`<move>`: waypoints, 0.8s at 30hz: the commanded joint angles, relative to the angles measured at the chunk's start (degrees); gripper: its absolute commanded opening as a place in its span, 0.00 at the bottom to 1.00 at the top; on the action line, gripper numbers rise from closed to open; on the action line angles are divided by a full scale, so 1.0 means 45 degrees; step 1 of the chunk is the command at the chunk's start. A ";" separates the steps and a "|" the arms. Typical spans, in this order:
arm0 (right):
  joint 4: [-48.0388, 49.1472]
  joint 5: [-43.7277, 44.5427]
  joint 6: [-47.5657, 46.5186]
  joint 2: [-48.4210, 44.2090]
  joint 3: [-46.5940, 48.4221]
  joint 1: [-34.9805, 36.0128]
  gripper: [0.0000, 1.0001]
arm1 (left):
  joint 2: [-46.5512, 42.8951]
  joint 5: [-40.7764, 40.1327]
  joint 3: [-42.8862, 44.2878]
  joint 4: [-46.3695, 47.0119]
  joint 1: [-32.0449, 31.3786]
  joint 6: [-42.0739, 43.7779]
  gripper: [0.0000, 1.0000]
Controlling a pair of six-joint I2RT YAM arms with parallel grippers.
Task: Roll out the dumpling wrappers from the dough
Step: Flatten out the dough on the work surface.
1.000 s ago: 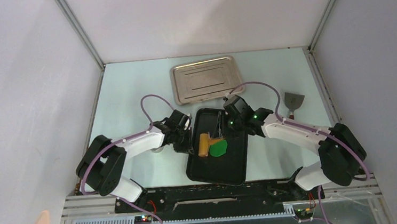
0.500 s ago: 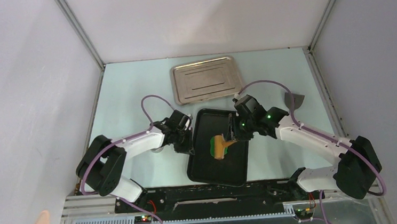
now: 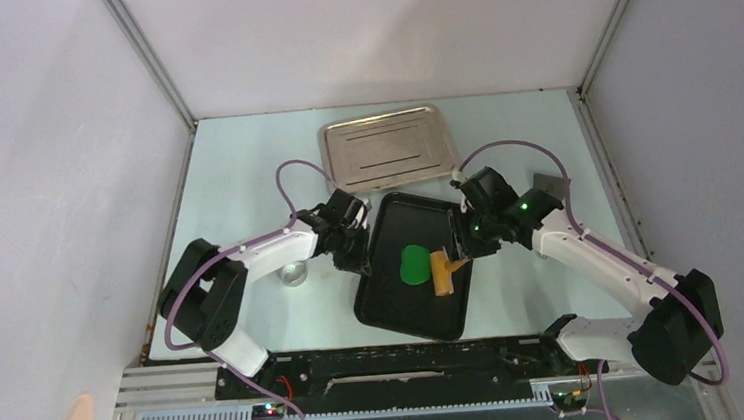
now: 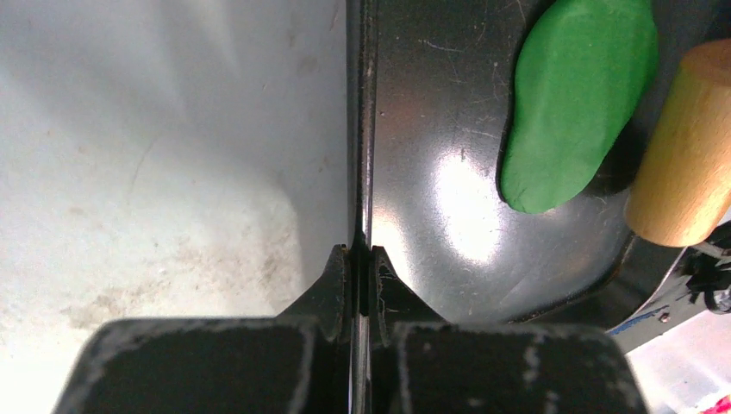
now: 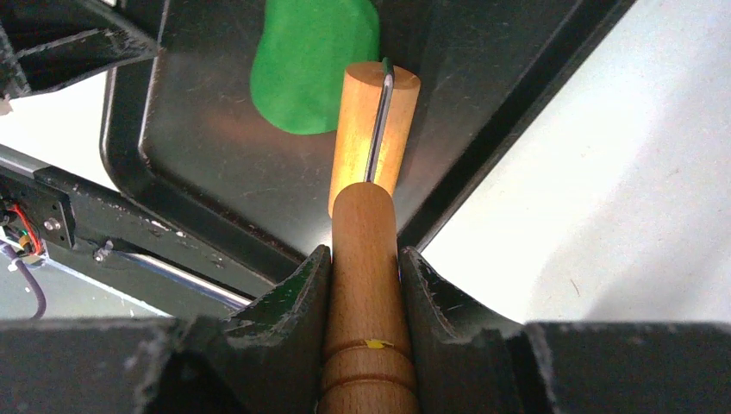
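From the top view, your left gripper [image 3: 360,262] sits on the left rim of the black tray [image 3: 406,313], and your right gripper [image 3: 466,254] reaches in from the right with the wooden roller [image 3: 442,273]. The dough [image 3: 413,264] lies near the middle of the tray as one flattened green oval. The roller head is just beside its right edge, close to the tray's right wall. No finished dumpling wrappers show anywhere here, and none on the steel tray [image 3: 383,149] at the back.

In the left wrist view, your jaws are pressed together on the thin tray rim, pinning it. Beyond them the dough shows a smooth, thick, rounded edge. It is a slab, not yet a thin sheet, and the roller end stands next to its far side.

In the right wrist view, your fingers are clamped around the roller's handle. The head is held a little above the tray floor at the dough's edge; whether they touch I cannot tell.

So I judge you are early to midway. The lump is pressed flat, but you have yet to thin it further and shape neat round discs. Nearly all of the wrapper-making itself remains.
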 commanded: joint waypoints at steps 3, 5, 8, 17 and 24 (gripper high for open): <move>0.0562 -0.0270 -0.0589 -0.0826 0.0770 -0.0239 0.00 | 0.0165 0.0604 0.1222 0.0332 0.0013 0.0563 0.00; 0.0598 -0.0341 -0.0640 -0.0604 0.0969 -0.0237 0.00 | 0.0289 0.0426 0.1488 -0.0070 0.0005 0.0808 0.05; 0.0643 -0.0485 -0.0823 -0.0026 0.1490 -0.0255 0.00 | 0.0382 0.0130 0.1800 -0.0595 0.0013 0.1067 0.21; -0.1086 -0.0710 -0.2184 0.2642 0.3657 -0.0268 0.00 | 0.0041 -0.0334 0.1987 -0.1118 0.0018 0.1088 0.40; -0.1514 -0.0918 -0.2770 0.3428 0.3982 -0.0150 0.00 | -0.1437 -0.0327 0.1050 -0.1031 0.0061 -0.0206 0.41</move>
